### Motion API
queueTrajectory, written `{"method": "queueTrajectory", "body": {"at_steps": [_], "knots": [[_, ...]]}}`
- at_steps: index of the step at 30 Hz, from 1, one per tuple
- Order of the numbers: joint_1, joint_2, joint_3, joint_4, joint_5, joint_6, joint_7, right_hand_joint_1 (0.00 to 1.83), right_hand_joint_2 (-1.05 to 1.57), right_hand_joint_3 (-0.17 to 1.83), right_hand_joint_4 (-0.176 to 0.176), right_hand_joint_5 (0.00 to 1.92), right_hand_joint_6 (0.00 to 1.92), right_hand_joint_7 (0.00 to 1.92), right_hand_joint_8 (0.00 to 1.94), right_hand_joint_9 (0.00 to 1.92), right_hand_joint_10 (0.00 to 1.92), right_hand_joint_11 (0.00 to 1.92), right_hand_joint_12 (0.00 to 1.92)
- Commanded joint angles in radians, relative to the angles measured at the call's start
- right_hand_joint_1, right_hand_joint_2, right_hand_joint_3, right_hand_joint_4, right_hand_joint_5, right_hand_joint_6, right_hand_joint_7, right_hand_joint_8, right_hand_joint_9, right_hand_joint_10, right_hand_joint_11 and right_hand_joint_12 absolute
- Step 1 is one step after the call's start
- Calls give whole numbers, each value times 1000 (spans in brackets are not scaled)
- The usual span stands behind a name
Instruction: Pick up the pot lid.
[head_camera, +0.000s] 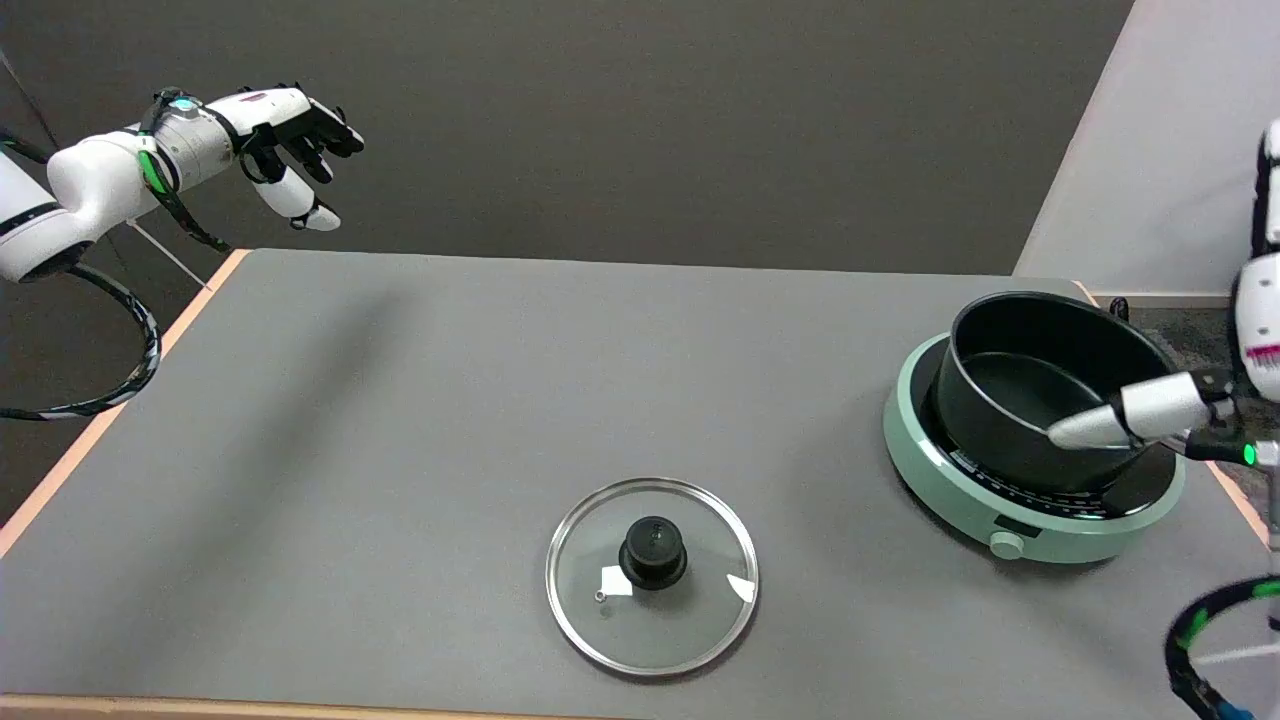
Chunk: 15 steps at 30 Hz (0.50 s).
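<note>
near the bench's (420, 400) front edge lay the glass pot lid (652, 575), knob (653, 550) up. the right hand (1150, 412) showed only partly, but it was open; pinching the knob squarely looked best.

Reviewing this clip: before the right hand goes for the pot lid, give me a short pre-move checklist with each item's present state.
1. Pot lid lies flat on the table, knob up: ok.
2. Nothing lies on or against the lid; the knob is open from above: ok.
3. Pot on the green cooker stands apart from the lid, to its right: ok.
4. Right hand free to grasp: cannot tell; it is open, but only part shows at the picture's edge, in front of the pot, with one white finger pointing left.
5. Right hand over the lid: not ok; it is far to the lid's right.
6. Left hand in the air at upper left, away from the lid: ok.
</note>
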Motion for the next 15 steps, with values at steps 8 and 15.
{"method": "queueTrajectory", "body": {"at_steps": [8,15], "knots": [[509,203,-99,-6,109,316,24,749,-194,-66,-175,0,0,0,0,0,0,0,0],[663,237,-96,-10,263,543,24,750,-193,-47,-161,0,0,0,0,0,0,0,0]]}}
